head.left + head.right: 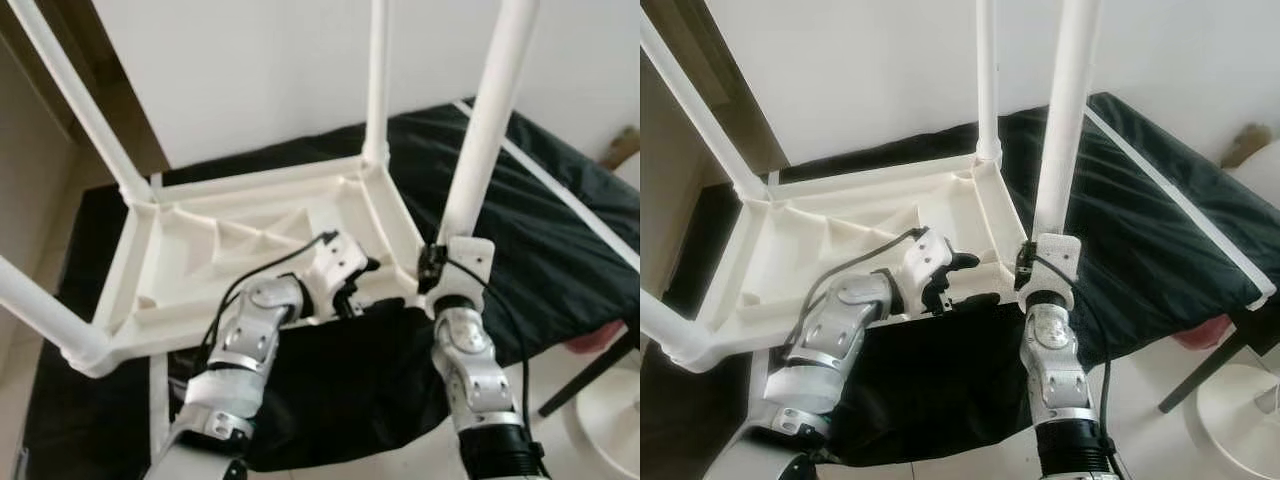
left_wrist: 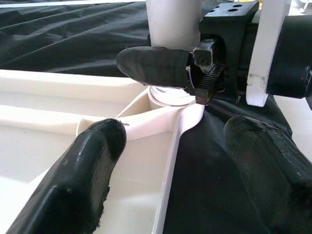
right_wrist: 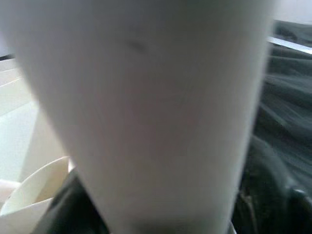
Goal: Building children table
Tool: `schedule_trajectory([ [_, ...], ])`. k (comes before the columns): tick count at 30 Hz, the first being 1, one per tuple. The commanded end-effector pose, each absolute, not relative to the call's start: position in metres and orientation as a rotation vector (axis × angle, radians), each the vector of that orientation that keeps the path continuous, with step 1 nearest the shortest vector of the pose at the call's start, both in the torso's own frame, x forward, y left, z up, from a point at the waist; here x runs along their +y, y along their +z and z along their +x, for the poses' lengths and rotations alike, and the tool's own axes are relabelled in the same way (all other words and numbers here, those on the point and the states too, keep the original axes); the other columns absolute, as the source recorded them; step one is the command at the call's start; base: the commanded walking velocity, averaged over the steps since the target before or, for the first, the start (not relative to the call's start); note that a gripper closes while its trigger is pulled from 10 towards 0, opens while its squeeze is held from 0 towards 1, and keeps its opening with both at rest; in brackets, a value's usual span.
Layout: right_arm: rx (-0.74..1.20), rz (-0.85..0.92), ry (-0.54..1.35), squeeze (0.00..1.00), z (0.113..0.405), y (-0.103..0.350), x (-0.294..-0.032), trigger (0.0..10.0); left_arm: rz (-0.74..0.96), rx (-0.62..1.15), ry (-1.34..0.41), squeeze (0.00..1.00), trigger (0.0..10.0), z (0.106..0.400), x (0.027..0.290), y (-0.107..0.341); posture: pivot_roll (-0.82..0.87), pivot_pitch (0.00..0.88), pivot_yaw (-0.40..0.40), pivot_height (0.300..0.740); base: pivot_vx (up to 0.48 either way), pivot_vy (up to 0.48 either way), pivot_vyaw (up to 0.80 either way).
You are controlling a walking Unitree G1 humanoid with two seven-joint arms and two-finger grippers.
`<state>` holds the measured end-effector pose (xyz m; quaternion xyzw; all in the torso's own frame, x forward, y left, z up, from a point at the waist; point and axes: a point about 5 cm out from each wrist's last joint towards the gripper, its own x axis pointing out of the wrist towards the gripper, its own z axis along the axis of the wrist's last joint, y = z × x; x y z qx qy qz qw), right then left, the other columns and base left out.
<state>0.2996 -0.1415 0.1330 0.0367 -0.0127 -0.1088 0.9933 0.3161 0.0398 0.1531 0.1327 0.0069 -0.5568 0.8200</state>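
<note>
A white plastic children's table [image 1: 230, 250] lies upside down on a black cloth. Three white legs stand up from its corners: far left [image 1: 75, 100], far right [image 1: 378, 80] and near left [image 1: 30, 295]. At the near right corner my right gripper [image 1: 440, 268] is shut on a fourth white leg [image 1: 490, 110], holding it upright with its foot at the corner socket [image 2: 168, 100]. My left gripper [image 1: 350, 285] is open at the table's near rim beside that corner. Its fingers [image 2: 83, 185] straddle the rim [image 2: 170, 161] without gripping it. Up close, the leg [image 3: 146, 112] looks blurred.
The black cloth [image 1: 560, 230] covers a raised surface with a white edge strip running to the right. A dark metal bar [image 1: 590, 375], a red item [image 1: 600, 340] and a round white object [image 1: 610, 420] lie at the lower right. A white wall [image 1: 250, 70] stands behind.
</note>
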Motion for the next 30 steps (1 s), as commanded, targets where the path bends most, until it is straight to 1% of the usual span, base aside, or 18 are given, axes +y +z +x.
schedule_trajectory([
  [1, 0.001, 0.13, -0.207, 1.0, 0.294, 0.126, -0.133, 10.0, 0.27, -0.018, -0.874, 0.0, 10.0, 0.33, 0.05, 0.154, -0.1, 0.0, 0.101, 0.74, 0.0, 0.0, 0.0],
  [4, -0.02, 0.146, -0.188, 1.0, 0.294, 0.128, -0.133, 10.0, 0.266, -0.019, -0.869, 0.0, 10.0, 0.33, 0.05, 0.154, -0.1, 0.0, 0.101, 0.74, 0.0, 0.0, 0.0],
  [6, -0.057, 0.158, -0.143, 1.0, 0.294, 0.133, -0.133, 10.0, 0.264, -0.023, -0.868, 0.0, 10.0, 0.331, 0.05, 0.155, -0.1, 0.0, 0.1, 0.74, 0.0, 0.0, 0.0],
  [11, -0.07, 0.159, -0.105, 1.0, 0.293, 0.133, -0.134, 10.0, 0.266, -0.025, -0.872, 0.0, 10.0, 0.33, 0.049, 0.155, -0.1, 0.0, 0.1, 0.74, 0.0, 0.0, 0.0],
  [12, -0.073, 0.161, -0.061, 0.63, 0.291, 0.133, -0.136, 10.0, 0.267, -0.028, -0.874, 0.0, 10.0, 0.33, 0.05, 0.155, -0.1, 0.0, 0.1, 0.74, 0.0, 0.0, 0.0],
  [13, -0.07, 0.168, -0.022, 0.0, 0.291, 0.132, -0.138, 10.0, 0.266, -0.029, -0.874, 0.0, 10.0, 0.33, 0.05, 0.155, -0.1, 0.0, 0.098, 0.74, 0.0, 0.0, 0.0],
  [17, -0.059, 0.14, 0.122, 0.0, 0.289, 0.13, -0.145, 10.0, 0.261, -0.031, -0.874, 0.0, 10.0, 0.331, 0.05, 0.157, -0.1, 0.0, 0.1, 0.74, 0.0, 0.0, 0.0],
  [19, -0.059, 0.092, 0.218, 0.0, 0.288, 0.13, -0.146, 10.0, 0.26, -0.033, -0.875, 0.0, 10.0, 0.332, 0.05, 0.157, -0.1, 0.0, 0.102, 0.74, 0.0, 0.0, 0.0],
  [20, -0.061, 0.038, 0.286, 0.0, 0.288, 0.131, -0.154, 10.0, 0.26, -0.035, -0.882, 0.0, 10.0, 0.331, 0.049, 0.158, -0.1, 0.0, 0.103, 0.74, 0.0, 0.0, 0.0],
  [22, -0.061, 0.038, 0.286, 0.0, 0.288, 0.131, -0.154, 10.0, 0.26, -0.035, -0.882, 0.0, 10.0, 0.331, 0.049, 0.158, -0.1, 0.0, 0.103, 0.74, 0.0, 0.0, 0.0],
  [27, -0.039, -0.087, 0.423, 0.0, 0.296, 0.135, -0.18, 10.0, 0.259, -0.041, -0.892, 0.0, 10.0, 0.332, 0.048, 0.16, -0.1, 0.0, 0.108, 0.74, 0.0, 0.0, 0.0],
  [30, -0.034, -0.089, 0.448, 0.0, 0.297, 0.136, -0.181, 10.0, 0.259, -0.041, -0.892, 0.0, 10.0, 0.332, 0.048, 0.16, -0.1, 0.0, 0.108, 0.74, 0.0, 0.0, 0.0],
])
